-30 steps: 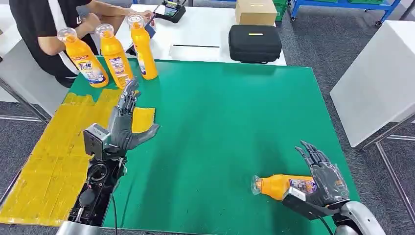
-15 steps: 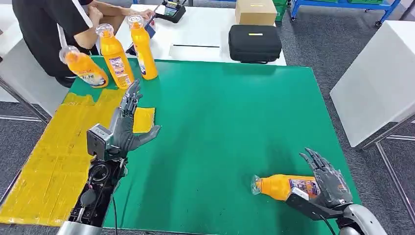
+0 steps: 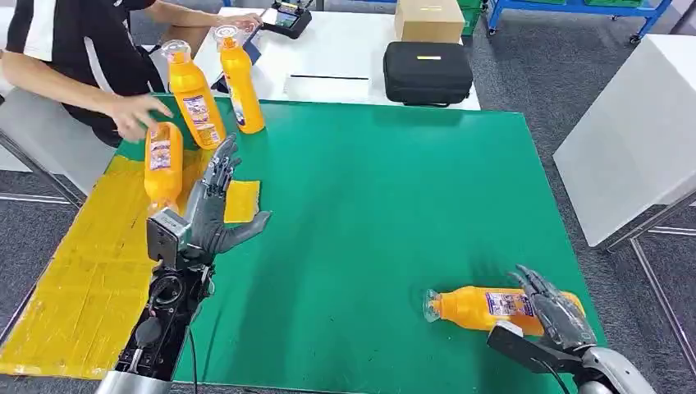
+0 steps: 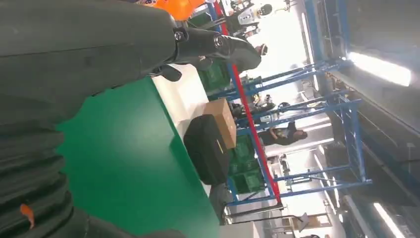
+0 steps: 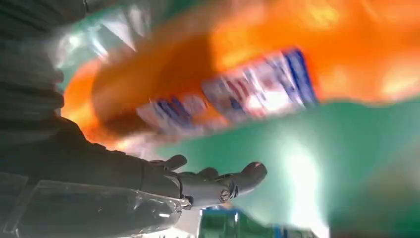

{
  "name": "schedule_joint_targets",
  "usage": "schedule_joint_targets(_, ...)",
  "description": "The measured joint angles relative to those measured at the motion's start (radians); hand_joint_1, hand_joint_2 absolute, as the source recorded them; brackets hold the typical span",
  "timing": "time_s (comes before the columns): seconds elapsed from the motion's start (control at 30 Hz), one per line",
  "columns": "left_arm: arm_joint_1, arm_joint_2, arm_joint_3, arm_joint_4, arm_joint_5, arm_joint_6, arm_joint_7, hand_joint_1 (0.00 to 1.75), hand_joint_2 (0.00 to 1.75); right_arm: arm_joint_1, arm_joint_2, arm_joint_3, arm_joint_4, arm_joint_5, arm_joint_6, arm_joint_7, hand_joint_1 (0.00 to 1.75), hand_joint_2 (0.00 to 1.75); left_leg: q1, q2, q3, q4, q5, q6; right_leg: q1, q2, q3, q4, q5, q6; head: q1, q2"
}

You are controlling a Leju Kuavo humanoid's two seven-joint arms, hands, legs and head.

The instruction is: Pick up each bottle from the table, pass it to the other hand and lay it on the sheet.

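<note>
the step in hand looks like the first pickup. the lying bottle (image 3: 480, 309) rests on the green surface (image 3: 369, 205), far from the yellow sheet (image 3: 90, 271), cap pointing toward it. the right robot hand (image 3: 554, 316) sits spread at the bottle's base, not yet closed on it. the left robot hand (image 3: 209, 209) waits spread by the sheet's edge. next, the right fingers must wrap the bottle's body and lift.
</note>
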Motion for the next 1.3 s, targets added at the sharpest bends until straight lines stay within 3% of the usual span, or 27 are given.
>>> schedule_joint_targets(0.57,-0.006,-0.01,0.0,0.003,-0.003,-0.001,0.035,0.0,1.75,-0.104,-0.042,-0.043,0.172,0.059,0.033,0.025,0.0,1.75,0.0,0.002,0.002,0.0,0.0,0.0,0.0,0.001,0.001,0.0,0.0,0.0,0.0,0.0)
schedule_joint_targets(0.6,-0.006,-0.011,0.0,0.003,-0.004,-0.001,0.035,0.0,1.75,-0.112,-0.046,-0.044,0.183,0.064,0.027,0.033,0.23,1.75,0.0,0.002,0.002,0.0,0.0,0.0,0.0,0.001,0.001,0.0,0.0,0.0,0.0,0.0)
schedule_joint_targets(0.7,-0.007,-0.011,0.0,0.004,-0.005,-0.001,0.039,0.0,1.75,-0.135,-0.06,-0.044,0.226,0.069,0.0,0.039,0.23,1.75,0.0,0.002,0.002,0.0,0.0,0.0,0.0,0.001,0.002,0.0,0.0,0.0,0.0,0.0)
schedule_joint_targets(0.73,-0.007,-0.011,0.0,0.004,-0.006,-0.001,0.04,0.0,1.75,-0.14,-0.063,-0.044,0.237,0.069,-0.018,0.039,1.52,1.75,0.0,0.002,0.002,0.0,0.0,0.0,0.0,0.001,0.002,0.0,0.0,0.0,0.0,0.0)
schedule_joint_targets(0.77,-0.007,-0.011,0.0,0.004,-0.007,-0.001,0.04,0.0,1.75,-0.145,-0.064,-0.043,0.246,0.069,-0.031,0.038,1.75,1.75,0.0,0.002,0.002,0.0,0.0,0.0,0.0,0.001,0.002,0.0,0.0,0.0,0.0,0.0)
schedule_joint_targets(1.3,-0.006,-0.015,0.0,0.004,-0.015,0.002,0.044,0.0,1.75,-0.167,-0.04,-0.009,0.273,0.06,-0.186,0.08,1.75,1.75,0.0,0.001,0.001,0.0,0.0,0.0,0.0,0.001,0.002,0.0,0.0,0.0,0.0,0.0)
